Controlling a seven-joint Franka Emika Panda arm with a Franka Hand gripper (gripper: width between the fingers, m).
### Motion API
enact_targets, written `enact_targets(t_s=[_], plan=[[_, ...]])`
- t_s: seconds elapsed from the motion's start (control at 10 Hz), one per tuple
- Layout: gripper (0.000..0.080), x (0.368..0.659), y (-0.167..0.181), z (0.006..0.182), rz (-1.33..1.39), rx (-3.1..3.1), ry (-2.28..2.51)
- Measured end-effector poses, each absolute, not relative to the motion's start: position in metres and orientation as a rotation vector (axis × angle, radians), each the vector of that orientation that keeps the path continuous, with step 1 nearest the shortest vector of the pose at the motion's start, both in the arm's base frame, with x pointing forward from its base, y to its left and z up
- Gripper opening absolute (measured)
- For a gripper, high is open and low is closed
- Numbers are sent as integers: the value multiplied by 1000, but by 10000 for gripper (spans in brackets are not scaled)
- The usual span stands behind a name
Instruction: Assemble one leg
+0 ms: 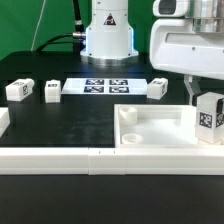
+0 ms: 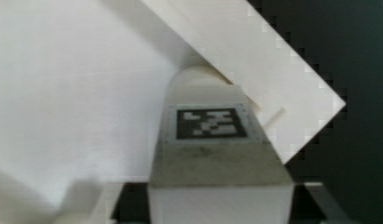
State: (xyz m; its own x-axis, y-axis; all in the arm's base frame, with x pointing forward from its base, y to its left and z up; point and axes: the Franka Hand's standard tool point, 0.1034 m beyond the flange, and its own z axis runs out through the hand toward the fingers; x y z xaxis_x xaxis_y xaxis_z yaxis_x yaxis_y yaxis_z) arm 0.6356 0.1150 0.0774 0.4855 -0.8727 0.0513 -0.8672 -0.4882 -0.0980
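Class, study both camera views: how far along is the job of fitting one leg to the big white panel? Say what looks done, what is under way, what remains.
Done: one leg is picked up, gripped by the gripper, its tag filling the wrist view. Under way: it is held at the near corner of the white panel, on the exterior view's right. Whether it is seated cannot be told. Left: fixing it in. Three loose legs lie behind.

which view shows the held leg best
The wrist view: the leg fills the frame, its tag sharp, with the panel behind it. The exterior view shows the leg small at its right edge, held by the gripper over the panel's corner.
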Motion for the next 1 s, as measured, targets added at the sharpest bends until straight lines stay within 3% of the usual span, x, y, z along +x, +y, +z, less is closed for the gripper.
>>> enact_targets(t_s=[0.3, 0.7, 0.8, 0.9, 1.0], plan=[[291, 632, 119, 77, -140, -2271, 2069], [291, 631, 120, 76, -107, -2012, 2298], [461, 631, 120, 76, -108, -2030, 2282], [583, 631, 120, 76, -111, -2083, 2236], [629, 632, 120, 77, -115, -2143, 2180]])
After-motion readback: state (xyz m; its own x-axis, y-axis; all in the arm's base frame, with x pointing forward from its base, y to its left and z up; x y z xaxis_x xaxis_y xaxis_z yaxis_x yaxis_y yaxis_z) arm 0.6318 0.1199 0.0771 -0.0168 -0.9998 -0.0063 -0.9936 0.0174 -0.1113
